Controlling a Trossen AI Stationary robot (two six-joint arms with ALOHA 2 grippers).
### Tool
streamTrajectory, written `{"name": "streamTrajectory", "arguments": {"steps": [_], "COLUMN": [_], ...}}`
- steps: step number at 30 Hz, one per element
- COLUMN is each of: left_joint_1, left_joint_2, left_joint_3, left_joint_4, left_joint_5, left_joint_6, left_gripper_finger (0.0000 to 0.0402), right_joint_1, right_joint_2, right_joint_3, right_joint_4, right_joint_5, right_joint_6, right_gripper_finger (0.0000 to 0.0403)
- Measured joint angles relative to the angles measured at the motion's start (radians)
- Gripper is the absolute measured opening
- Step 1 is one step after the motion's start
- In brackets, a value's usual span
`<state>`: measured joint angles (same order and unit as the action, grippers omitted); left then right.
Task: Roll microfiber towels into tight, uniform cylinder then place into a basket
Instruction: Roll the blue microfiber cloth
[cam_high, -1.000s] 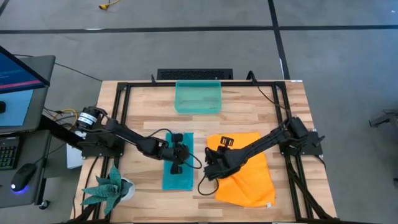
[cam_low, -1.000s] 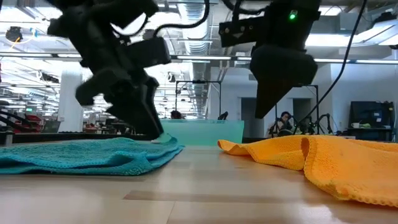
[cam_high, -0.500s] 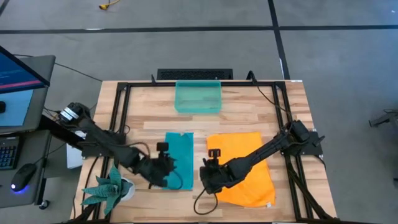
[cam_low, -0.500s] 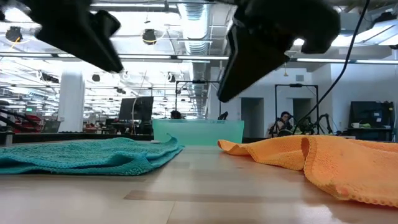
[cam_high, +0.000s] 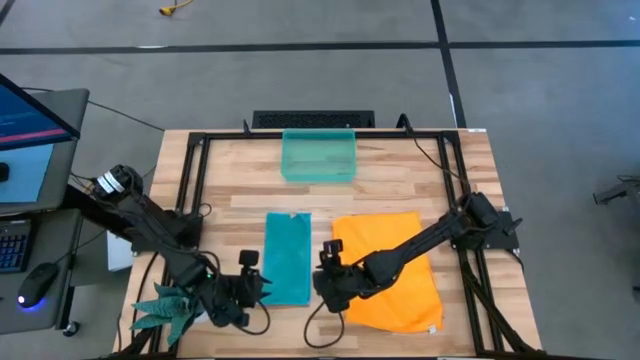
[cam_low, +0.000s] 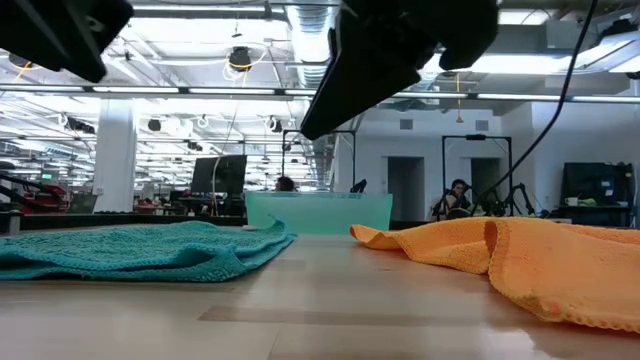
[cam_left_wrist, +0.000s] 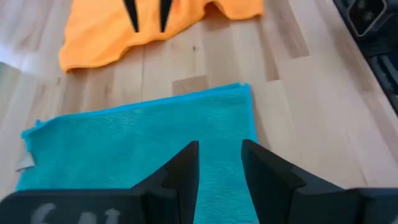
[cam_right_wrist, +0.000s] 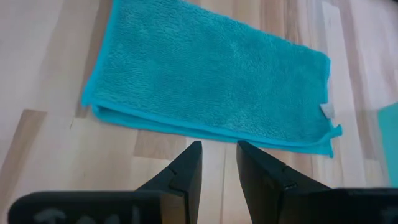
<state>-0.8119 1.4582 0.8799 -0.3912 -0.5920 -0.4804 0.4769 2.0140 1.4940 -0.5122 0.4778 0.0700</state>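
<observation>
Hovering near the teal towel's (cam_high: 287, 257) near end, we see the left tool (cam_left_wrist: 219, 163) and right tool (cam_right_wrist: 217, 159) slightly apart, holding nothing. Orange towel (cam_high: 392, 267) lies flat right; basket (cam_high: 318, 156) far. Uneven pinching probably skews the roll.

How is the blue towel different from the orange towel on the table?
The teal-blue microfiber towel is a narrow, tidy rectangle, folded flat with straight edges; the bright orange microfiber towel is wider and rumpled, with wavy edges and a raised fold. The teal-blue one lies uncovered between the two arms, while the right arm reaches across part of the orange one. Both are fuzzy cloths lying unrolled on the wooden table, outside the basket.
</observation>
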Motion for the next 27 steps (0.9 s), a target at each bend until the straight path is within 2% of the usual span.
{"name": "streamTrajectory", "arguments": {"steps": [6,17,21,27], "left_joint_1": [-0.033,-0.078,-0.088,-0.106], "left_joint_2": [0.000,0.000,0.000,0.037], "left_joint_3": [0.049,0.234,0.239,0.229], "left_joint_4": [-0.063,-0.351,-0.362,-0.362], "left_joint_5": [0.003,0.002,-0.005,-0.026], "left_joint_6": [-0.002,0.004,0.000,-0.098], "left_gripper_finger": [0.0114,0.0114,0.0114,0.0114], "right_joint_1": [-0.025,-0.025,-0.025,-0.008], "right_joint_2": [0.000,0.000,0.002,0.003], "right_joint_3": [0.000,0.000,0.000,0.000], "right_joint_4": [0.007,0.039,0.082,0.129], "right_joint_5": [-0.036,-0.071,-0.135,-0.195], "right_joint_6": [0.000,-0.001,0.000,-0.001], "right_gripper_finger": [0.0134,0.0199,0.0212,0.0215]}}
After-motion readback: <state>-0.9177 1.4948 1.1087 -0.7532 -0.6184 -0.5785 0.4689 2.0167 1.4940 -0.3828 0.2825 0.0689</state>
